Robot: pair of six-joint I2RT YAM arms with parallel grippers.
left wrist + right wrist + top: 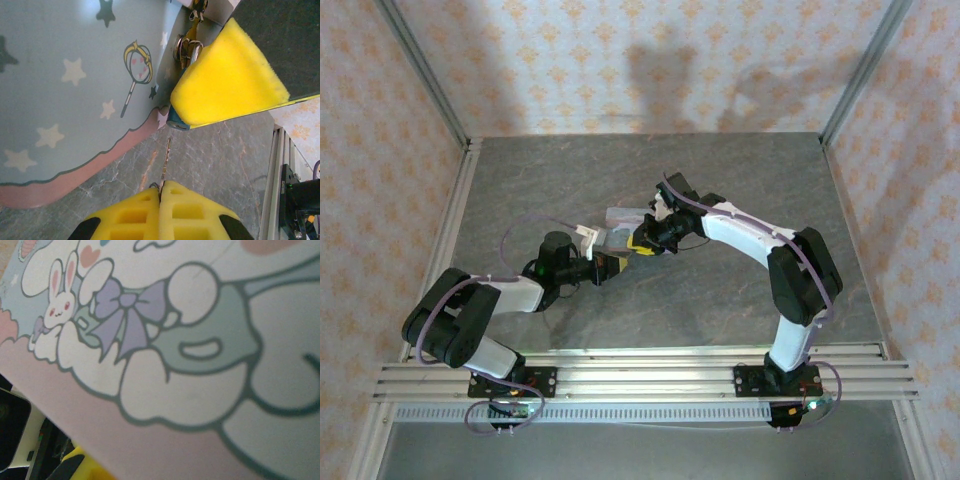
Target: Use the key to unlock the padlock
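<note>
**Grey surface (220, 150), key at the padlock**

My left claw (161, 189) is clamped shut on the key (165, 157), whose thin blade points up at the padlock (175, 119), tip just beside it. My right claw (642, 243) pinches that padlock, a blue corner peeking under its yellow pad, right beside the cartoon tin (60, 100).

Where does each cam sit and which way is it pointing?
Top external: above and behind the bases, looking down at the table; both arms show, left gripper and right gripper meeting at the tin.
Left wrist: looks along its shut fingers, holding the key, toward the padlock against the right gripper's pad.
Right wrist: close on the tin's printed lid; a yellow pad corner shows.
Shared: the tin, all three.
</note>
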